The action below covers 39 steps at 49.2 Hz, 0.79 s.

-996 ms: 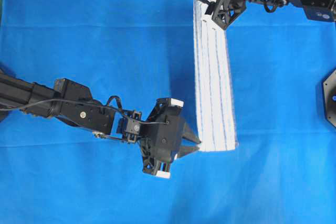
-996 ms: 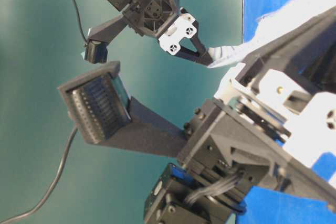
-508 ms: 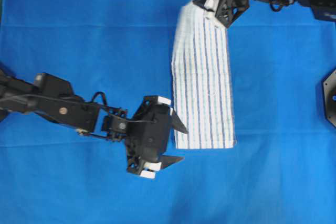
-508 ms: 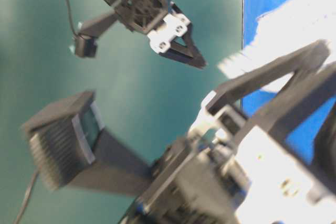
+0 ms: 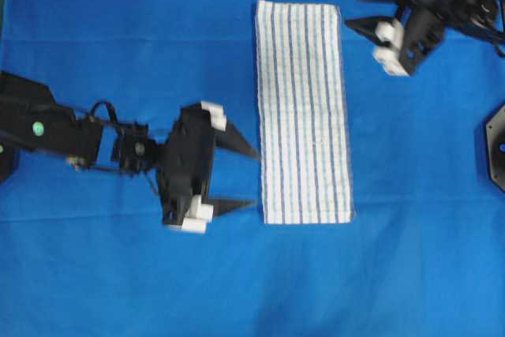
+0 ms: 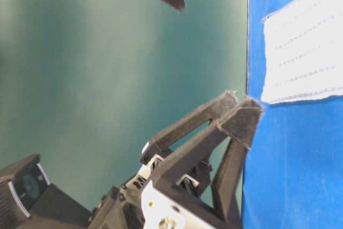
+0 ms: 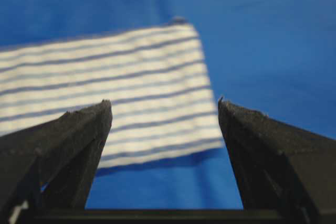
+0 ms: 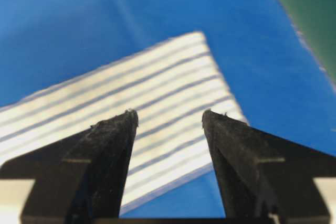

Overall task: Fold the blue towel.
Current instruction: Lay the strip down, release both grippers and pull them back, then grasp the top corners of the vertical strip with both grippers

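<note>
Both end effectors spread wide and empty beside a narrow folded strip.

Left end effector gaping, holding nothing, just off the near-left corner of the blue-striped towel; right end effector equally wide, empty, apart from the far-right corner. Towel flat and long on the blue tabletop. For the next fold: pinch both corners of one short end squarely, lift evenly, lay hem onto hem.
</note>
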### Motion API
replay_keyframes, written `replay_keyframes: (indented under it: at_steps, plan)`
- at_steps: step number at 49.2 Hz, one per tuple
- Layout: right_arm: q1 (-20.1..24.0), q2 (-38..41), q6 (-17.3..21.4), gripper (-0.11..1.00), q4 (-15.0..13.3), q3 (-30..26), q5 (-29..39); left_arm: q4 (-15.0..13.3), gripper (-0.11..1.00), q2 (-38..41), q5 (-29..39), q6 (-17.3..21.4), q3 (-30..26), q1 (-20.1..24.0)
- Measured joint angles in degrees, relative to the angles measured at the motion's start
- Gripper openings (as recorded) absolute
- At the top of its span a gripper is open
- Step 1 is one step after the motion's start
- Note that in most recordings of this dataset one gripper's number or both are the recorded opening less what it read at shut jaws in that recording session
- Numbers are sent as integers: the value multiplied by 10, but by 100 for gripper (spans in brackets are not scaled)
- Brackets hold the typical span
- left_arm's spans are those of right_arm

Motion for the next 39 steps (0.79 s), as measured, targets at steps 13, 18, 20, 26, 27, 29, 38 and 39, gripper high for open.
replay_keyframes:
  at_steps: [13,18,20,26,27,29,38,39]
  plan:
    - [77,-106,1,60,15,71,3,0,76,-11,-2,-4,12,45]
    - [99,-118,1,60,19,87,11,1,76,-14,-2,-9,18,58]
    - [103,-118,1,60,20,91,12,0,76,-15,-2,-9,19,63]
    - [105,-109,1,60,20,93,16,0,76,-15,-2,-9,19,72]
    - [105,-107,1,60,20,93,16,0,76,-15,-2,-9,19,73]
    - [105,-102,1,60,20,93,15,0,76,-15,-3,-9,18,74]
    - [103,-83,0,60,18,92,2,0,76,-14,-3,-10,18,81]
    - [99,-81,0,60,18,92,-2,0,76,-14,-3,-10,17,83]
